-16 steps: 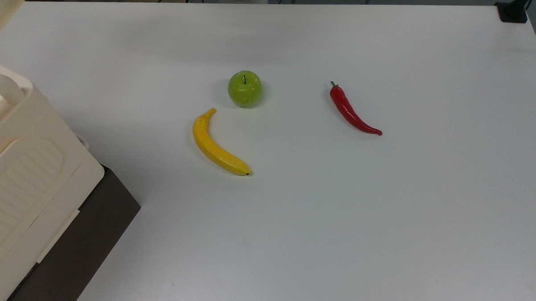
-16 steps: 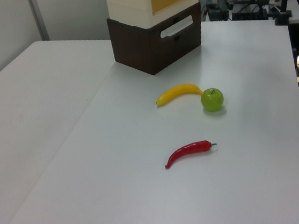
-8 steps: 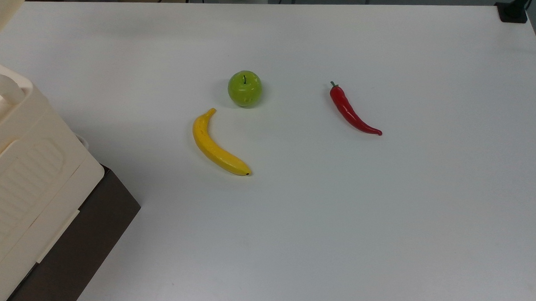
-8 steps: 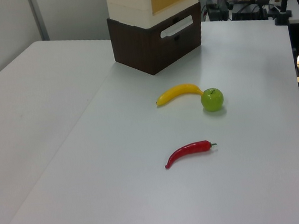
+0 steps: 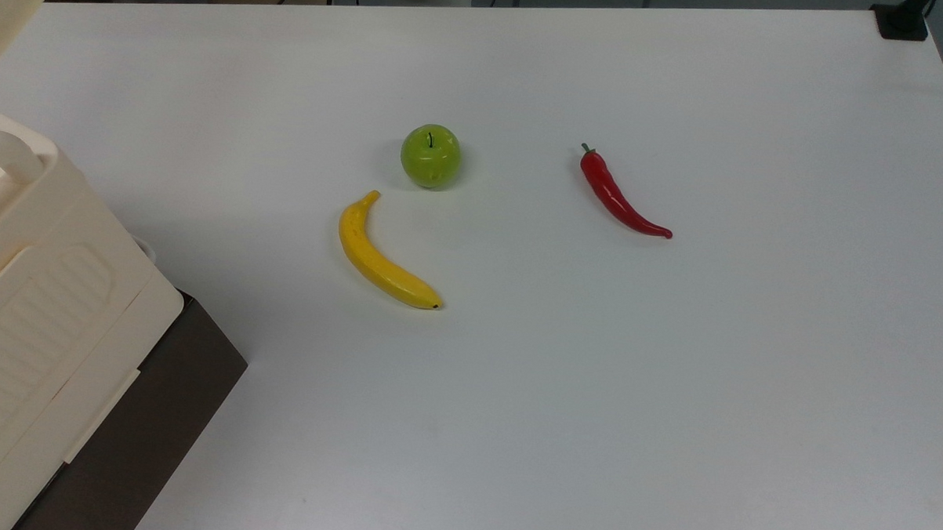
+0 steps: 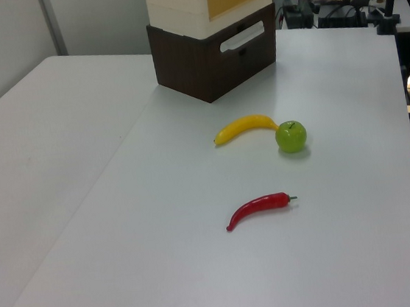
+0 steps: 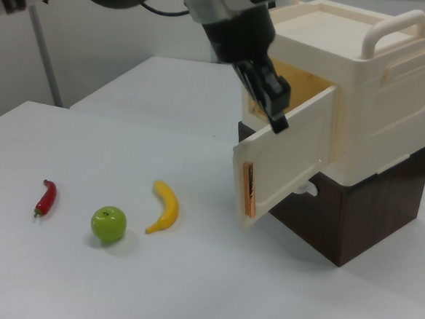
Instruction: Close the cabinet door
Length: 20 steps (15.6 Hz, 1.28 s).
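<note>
Cabinet door: flat cream panel, smooth face, copper-coloured strip on free edge; swung partly open from cabinet, cream box w/ top handle on dark brown base. Wood-tone interior visible in left view. End effector dark, at door's top edge; finger state: closed, empty. Banana, apple, chilli on surface, well apart from door's free edge; open room in front of door.

The white worktop carries the cabinet beside the tool. A banana lies nearest the tool, on the right view's left of it, then a green apple, and a red chili pepper farthest out.
</note>
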Available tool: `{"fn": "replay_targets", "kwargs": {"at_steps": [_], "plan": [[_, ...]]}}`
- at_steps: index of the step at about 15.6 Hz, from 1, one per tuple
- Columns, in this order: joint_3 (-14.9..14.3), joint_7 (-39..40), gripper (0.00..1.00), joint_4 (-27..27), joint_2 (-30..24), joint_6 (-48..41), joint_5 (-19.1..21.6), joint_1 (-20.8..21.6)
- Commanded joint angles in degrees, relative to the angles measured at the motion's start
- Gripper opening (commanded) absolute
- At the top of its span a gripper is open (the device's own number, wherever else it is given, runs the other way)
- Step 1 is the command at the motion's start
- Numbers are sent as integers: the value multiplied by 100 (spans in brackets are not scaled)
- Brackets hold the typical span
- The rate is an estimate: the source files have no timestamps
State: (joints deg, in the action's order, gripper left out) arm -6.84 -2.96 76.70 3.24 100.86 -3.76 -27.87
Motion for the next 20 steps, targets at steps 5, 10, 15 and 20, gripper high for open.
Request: {"fn": "replay_targets", "kwargs": {"at_steps": [5,10,15,20], "plan": [[-204,542,0,188,159,110,533,-17],[-107,507,0,196,229,144,981,80],[-81,253,0,205,308,496,1097,571],[-72,-318,0,205,475,1153,1097,1090]]}}
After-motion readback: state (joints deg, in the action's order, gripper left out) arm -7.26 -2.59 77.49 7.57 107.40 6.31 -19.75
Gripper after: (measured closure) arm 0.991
